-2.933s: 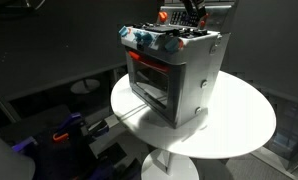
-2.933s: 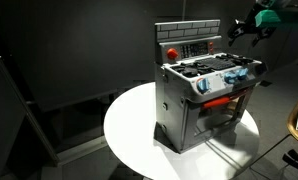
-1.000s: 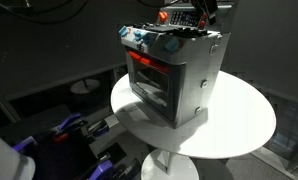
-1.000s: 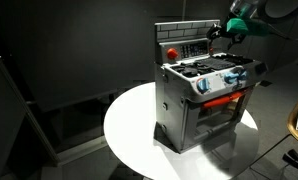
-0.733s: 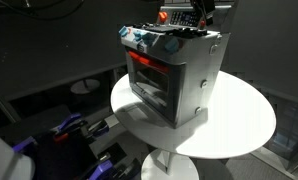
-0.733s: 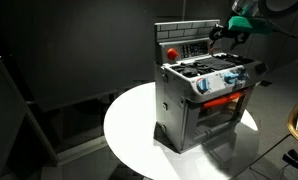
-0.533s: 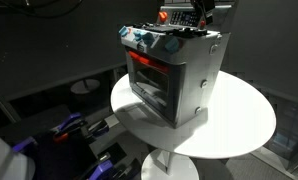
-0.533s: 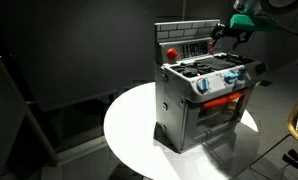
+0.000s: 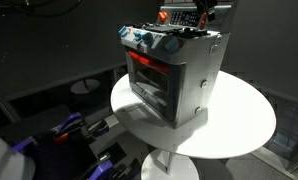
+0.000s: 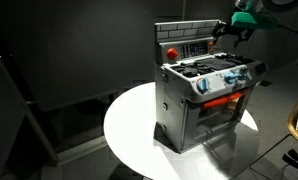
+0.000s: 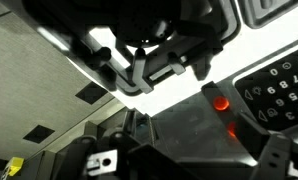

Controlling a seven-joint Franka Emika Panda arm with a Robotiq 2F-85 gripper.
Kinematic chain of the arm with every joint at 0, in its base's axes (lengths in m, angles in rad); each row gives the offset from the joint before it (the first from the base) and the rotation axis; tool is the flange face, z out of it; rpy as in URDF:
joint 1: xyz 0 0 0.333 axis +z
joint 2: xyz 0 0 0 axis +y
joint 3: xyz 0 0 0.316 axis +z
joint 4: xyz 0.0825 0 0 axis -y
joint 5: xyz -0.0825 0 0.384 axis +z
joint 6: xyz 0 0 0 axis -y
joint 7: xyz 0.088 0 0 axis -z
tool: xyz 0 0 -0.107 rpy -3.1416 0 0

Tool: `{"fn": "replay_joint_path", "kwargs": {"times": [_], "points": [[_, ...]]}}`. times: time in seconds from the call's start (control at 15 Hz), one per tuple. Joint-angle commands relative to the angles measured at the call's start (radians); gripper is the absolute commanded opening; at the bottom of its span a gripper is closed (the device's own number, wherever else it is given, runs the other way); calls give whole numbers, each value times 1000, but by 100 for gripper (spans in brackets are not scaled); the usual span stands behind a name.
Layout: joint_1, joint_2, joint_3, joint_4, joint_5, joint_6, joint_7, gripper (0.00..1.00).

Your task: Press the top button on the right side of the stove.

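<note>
The silver toy stove (image 9: 174,75) (image 10: 204,95) stands on a round white table (image 9: 239,125) (image 10: 129,130). Its oven door has a red handle, and it has blue-and-red knobs across the front and a raised back panel (image 10: 184,40). My gripper (image 9: 202,14) (image 10: 219,32) hovers at the upper end of that back panel, close to its side edge. In the wrist view the gripper (image 11: 187,150) faces a grey panel face with two red glowing round buttons, one (image 11: 221,101) above the other (image 11: 232,128). The fingers stand apart and hold nothing. Whether they touch the panel I cannot tell.
A large red round button (image 10: 172,52) sits on the back panel's other end. A keypad with white symbols (image 11: 279,85) shows beside the red buttons. The room is dark, with blue and black gear (image 9: 64,135) on the floor beside the table.
Since 2.9 s ago the gripper has moved in from the side to the back panel's upper end. Over the last half second it has barely shifted.
</note>
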Motion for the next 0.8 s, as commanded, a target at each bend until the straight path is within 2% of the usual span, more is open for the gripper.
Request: {"fn": "replay_joint_path", "kwargs": {"times": [0.0,0.73], "points": [[5,13,-13,27,-3,-5,-7,100],[8,74,-27,50,12,86,-24,100]]}}
